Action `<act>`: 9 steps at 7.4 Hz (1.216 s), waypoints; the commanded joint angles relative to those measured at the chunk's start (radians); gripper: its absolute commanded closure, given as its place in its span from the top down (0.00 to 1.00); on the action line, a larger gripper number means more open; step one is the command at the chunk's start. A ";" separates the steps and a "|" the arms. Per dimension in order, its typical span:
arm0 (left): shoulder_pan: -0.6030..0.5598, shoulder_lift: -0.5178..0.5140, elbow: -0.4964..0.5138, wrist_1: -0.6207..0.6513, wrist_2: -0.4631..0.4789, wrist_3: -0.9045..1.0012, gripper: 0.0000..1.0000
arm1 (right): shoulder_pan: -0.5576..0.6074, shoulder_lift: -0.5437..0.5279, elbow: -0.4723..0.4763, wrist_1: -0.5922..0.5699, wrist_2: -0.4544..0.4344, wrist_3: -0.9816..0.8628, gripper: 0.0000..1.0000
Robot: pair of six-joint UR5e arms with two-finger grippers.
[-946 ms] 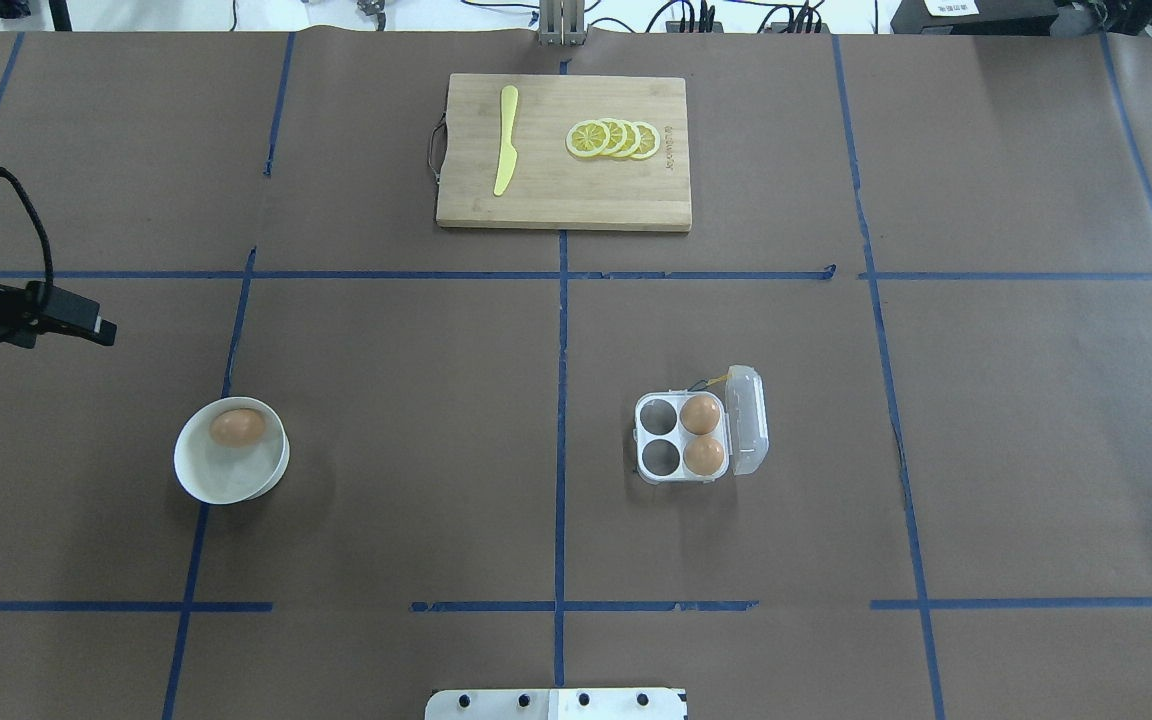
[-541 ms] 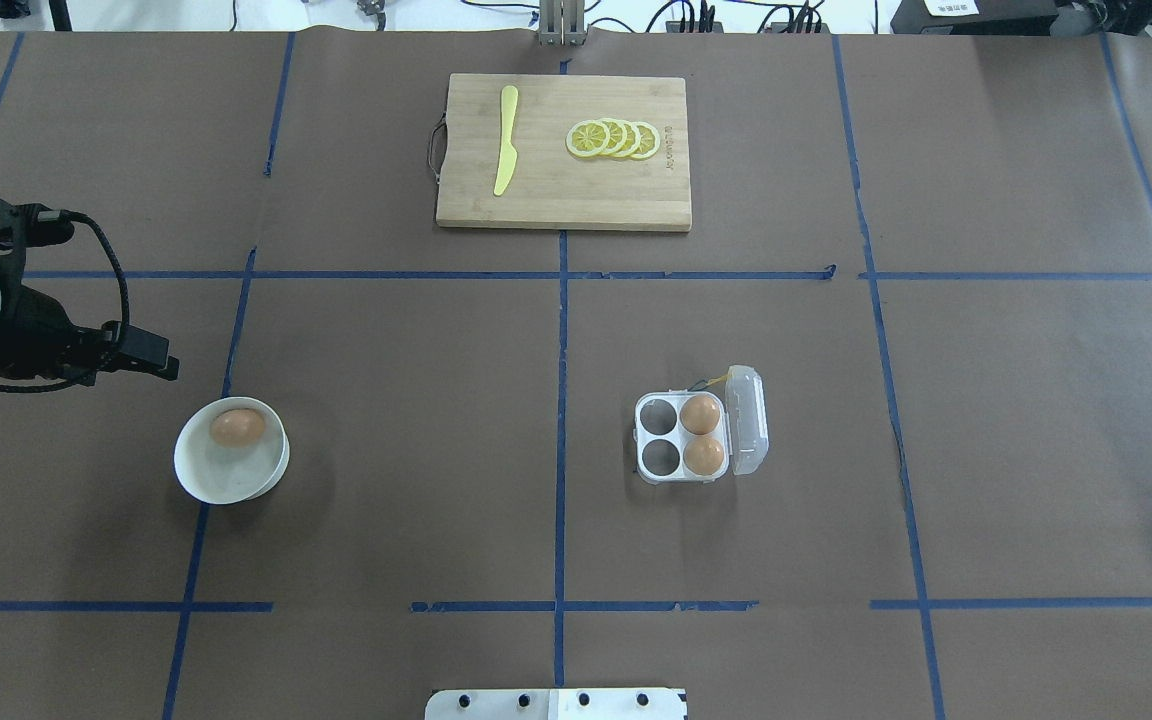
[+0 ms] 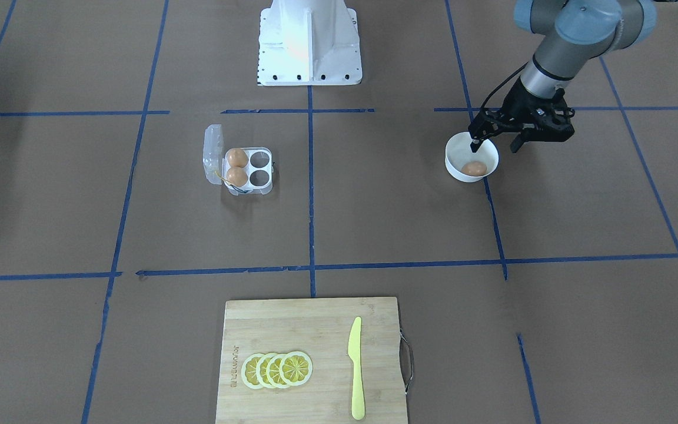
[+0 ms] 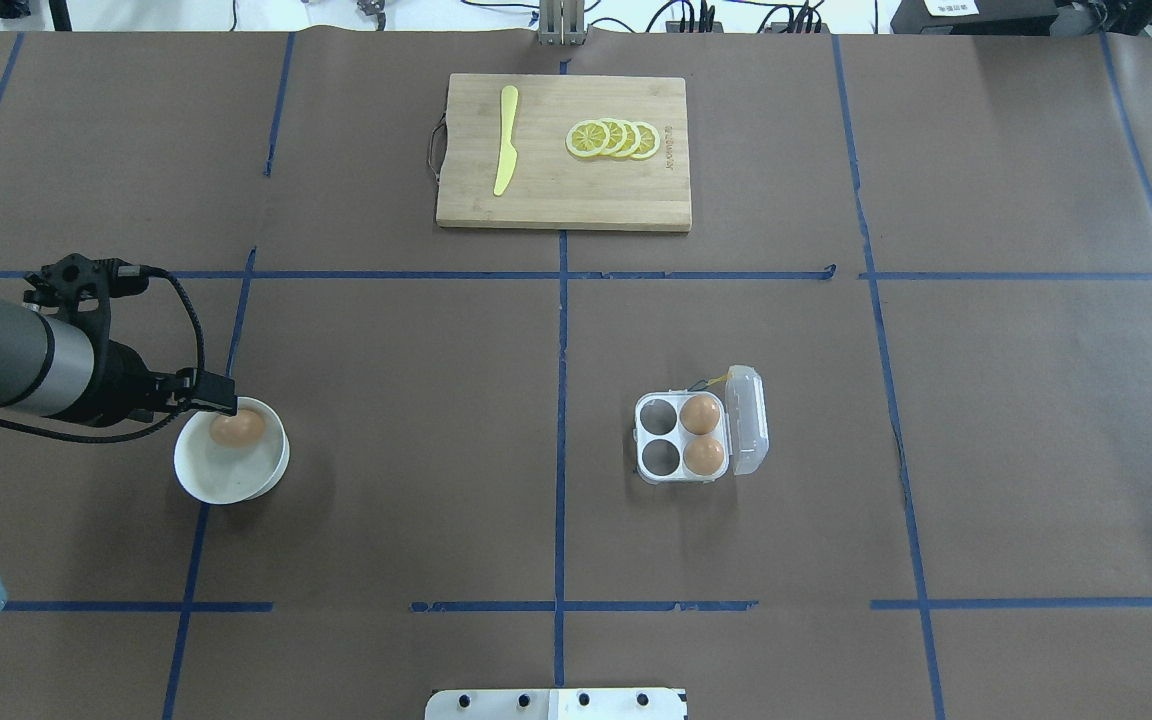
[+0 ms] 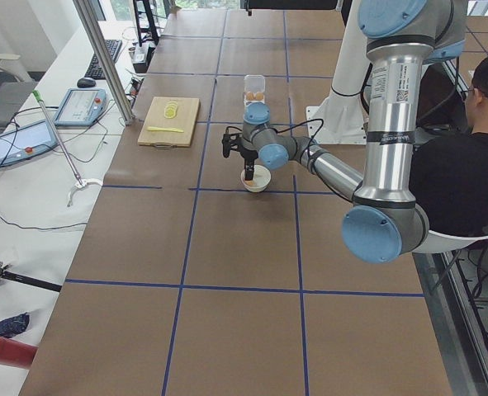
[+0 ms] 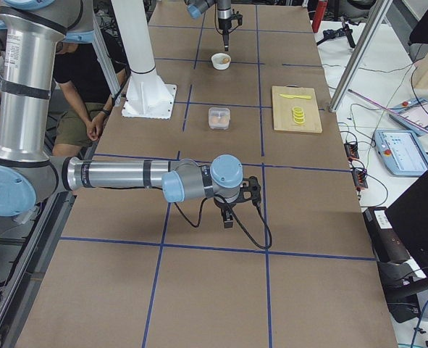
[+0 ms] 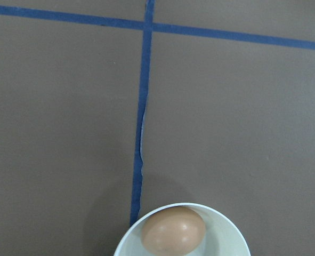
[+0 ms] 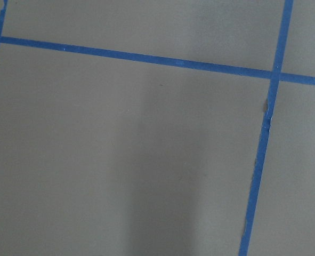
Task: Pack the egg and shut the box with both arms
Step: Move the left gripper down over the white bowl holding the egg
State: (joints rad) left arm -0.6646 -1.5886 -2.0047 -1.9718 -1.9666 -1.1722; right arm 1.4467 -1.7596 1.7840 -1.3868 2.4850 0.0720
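1. Currently, the task stands at its first stage. The egg (image 3: 474,169) to be packed lies in the white bowl (image 3: 488,158), not yet grasped.
2. The left gripper (image 3: 495,143) hangs over the bowl's far rim, fingers spread and holding nothing. It looks off-centre from the egg, so a small shift before descending seems needed.
3. The box (image 4: 681,436) sits well apart from the bowl, toward the robot's right, with its lid (image 4: 748,420) swung open on the side away from the bowl. Two packed eggs (image 4: 701,413) fill the cells beside the lid, and the two vacant cells (image 4: 656,457) face the bowl.
4. Left to do: grasp the egg, carry it, seat it in a vacant cell, and shut the lid with both arms.
5. The right gripper (image 6: 228,216) appears only in the side view, low over the table and far from the box. Whether its fingers are spread cannot be told.
6. The cutting board (image 4: 561,195), knife (image 4: 506,140) and lemon slices (image 4: 614,138) lie off the bowl-to-box line. The bowl's wall is the likeliest obstruction to the fingers.
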 commanded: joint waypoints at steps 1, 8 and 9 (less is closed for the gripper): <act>0.065 -0.011 -0.012 0.027 0.029 0.079 0.90 | 0.000 0.000 -0.002 0.000 0.000 0.000 1.00; -0.001 0.009 -0.039 0.028 0.180 0.939 0.97 | 0.000 -0.003 -0.005 -0.003 0.000 0.002 1.00; 0.013 0.003 -0.032 0.004 0.181 0.960 0.90 | 0.000 -0.003 -0.005 -0.003 0.002 0.002 1.00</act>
State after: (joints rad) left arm -0.6653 -1.5826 -2.0443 -1.9496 -1.7854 -0.2449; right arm 1.4465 -1.7622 1.7805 -1.3892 2.4854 0.0735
